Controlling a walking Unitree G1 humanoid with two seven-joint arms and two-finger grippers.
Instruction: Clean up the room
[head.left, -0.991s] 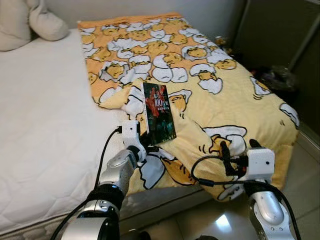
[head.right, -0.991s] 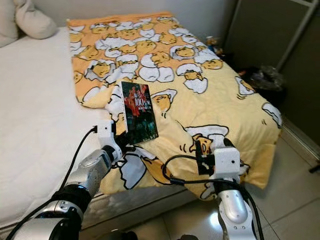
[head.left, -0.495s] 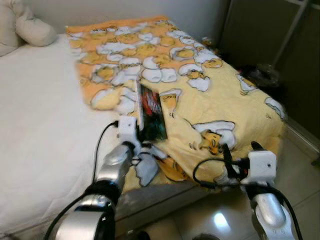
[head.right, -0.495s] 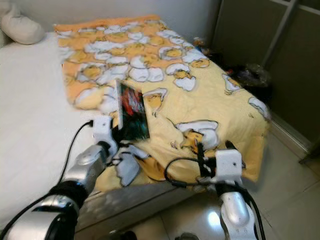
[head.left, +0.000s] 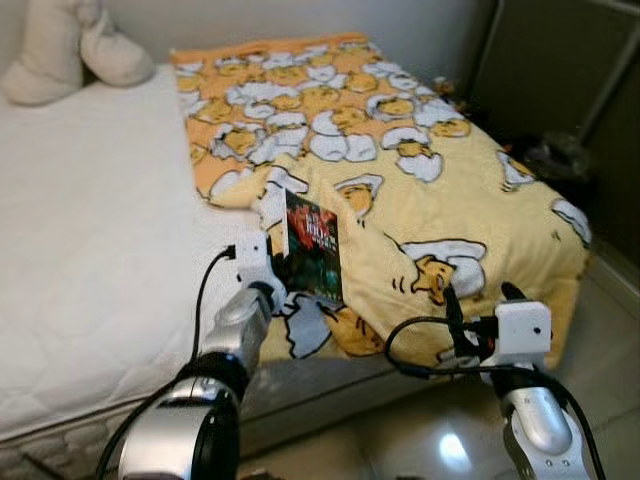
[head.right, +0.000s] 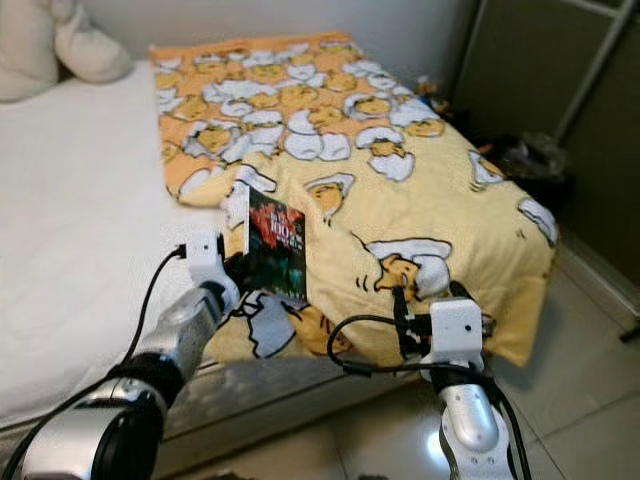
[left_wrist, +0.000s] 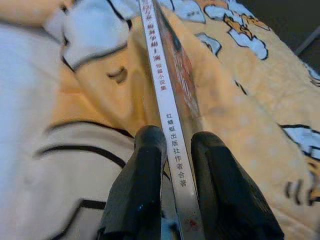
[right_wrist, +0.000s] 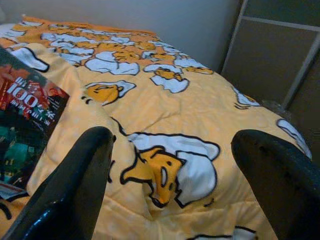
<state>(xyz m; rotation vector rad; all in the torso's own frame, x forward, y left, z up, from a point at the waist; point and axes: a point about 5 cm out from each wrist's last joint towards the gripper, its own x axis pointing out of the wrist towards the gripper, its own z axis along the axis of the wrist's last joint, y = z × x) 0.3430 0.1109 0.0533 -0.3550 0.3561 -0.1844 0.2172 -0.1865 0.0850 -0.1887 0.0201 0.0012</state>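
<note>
At frame centre, the book stands upright, lifted off the yellow blanket on the bed; judged picked up but not yet put away, so tidying is barely begun. Left tool is clamped on the book's spine; right tool, lower right, is spread wide, holding nothing.

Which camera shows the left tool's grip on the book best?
Left wrist view: both fingers pinch the book at its spine. Eye views show its cover upright above the blanket; right wrist view catches only the cover.
</note>
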